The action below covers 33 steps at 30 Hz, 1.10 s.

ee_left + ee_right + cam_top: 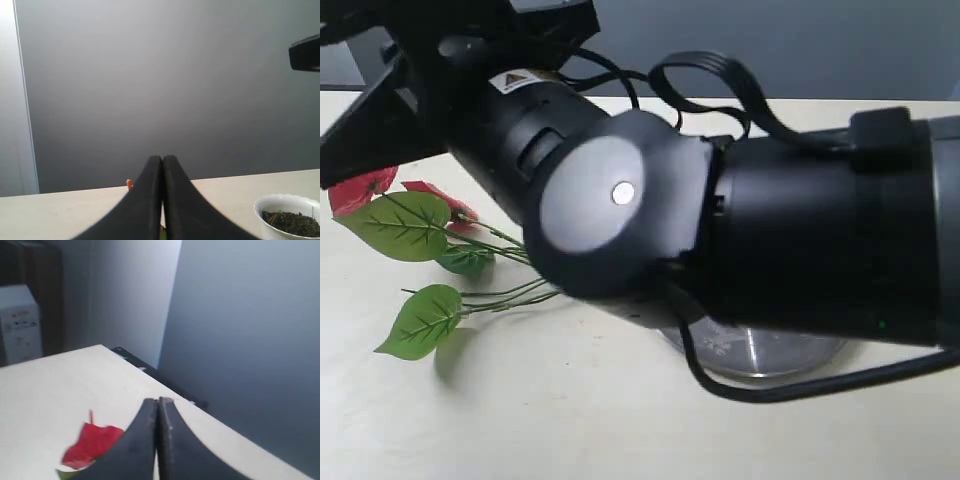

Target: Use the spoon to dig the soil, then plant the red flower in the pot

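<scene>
The red flower (420, 225) lies flat on the pale table at the left of the exterior view, with red blooms, green leaves and thin stems that run under a large black arm (720, 220). One red bloom (90, 444) shows just beside my right gripper (158, 401), whose fingers are pressed together with nothing seen between them. My left gripper (162, 158) is shut too, tip against tip. The white scalloped pot (287, 215) holds dark soil (292, 222) and stands on the table off to one side of the left fingers. The spoon is out of view.
A round steel plate (760, 355) peeks out from under the black arm, which blocks most of the exterior view. A grey wall stands behind the table. A white box (19, 322) sits beyond the table's far edge. A small orange tip (129, 184) shows behind the left fingers.
</scene>
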Motion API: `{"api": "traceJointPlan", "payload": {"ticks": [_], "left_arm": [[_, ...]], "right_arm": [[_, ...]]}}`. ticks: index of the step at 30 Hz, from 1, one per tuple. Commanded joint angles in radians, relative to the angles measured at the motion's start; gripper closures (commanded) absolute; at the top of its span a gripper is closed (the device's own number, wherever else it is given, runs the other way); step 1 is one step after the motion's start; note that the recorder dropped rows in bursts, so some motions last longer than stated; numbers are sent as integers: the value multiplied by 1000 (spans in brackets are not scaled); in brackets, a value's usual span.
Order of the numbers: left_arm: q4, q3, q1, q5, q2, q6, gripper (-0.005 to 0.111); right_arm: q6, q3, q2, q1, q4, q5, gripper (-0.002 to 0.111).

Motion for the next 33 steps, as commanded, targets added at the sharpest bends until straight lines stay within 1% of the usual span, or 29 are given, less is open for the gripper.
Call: {"api": "traceJointPlan", "payload": {"ticks": [1,3,6,8,10,11,13,15,17,21,23,26,30,33], "left_arm": [[-3,-2,-5,-4,-2,-3,106],[-3,-2,-5,-4,-2,-3,106],[-3,-2,-5,-4,-2,-3,106],[-3,-2,-5,-4,-2,-3,106],[-3,-2,-5,-4,-2,-3,106],[-3,-2,-5,-4,-2,-3,106],[-3,-2,-5,-4,-2,-3,106],[-3,-2,-5,-4,-2,-3,106],[-3,-2,-5,-4,-2,-3,106],[-3,-2,-5,-4,-2,-3,106],[-3,-2,-5,-4,-2,-3,106],[-3,-2,-5,-4,-2,-3,106],[-3,-2,-5,-4,-2,-3,106],[-3,-2,-5,-4,-2,-3,106]], "right_arm": [[278,-1,-17,2,-119,90,109],[275,-1,-17,2,-154,151,109],[267,-8,-17,2,-273,347,109],[156,-34,-17,-15,-231,526,109],[-16,-43,-16,-32,-129,715,109],[-67,-43,-16,-39,-111,782,109],[-100,-43,-16,-51,-125,938,109],[-97,-43,-16,-63,-155,1027,109],[-76,-43,-16,-76,-161,1052,109],[-28,-43,-16,-110,-167,1031,109],[-20,-41,-16,-110,-196,1041,109],[-19,-41,-16,-110,-283,1123,109],[-6,-41,-14,-108,-351,1251,109],[82,-39,-14,-108,-445,1256,109]]}}
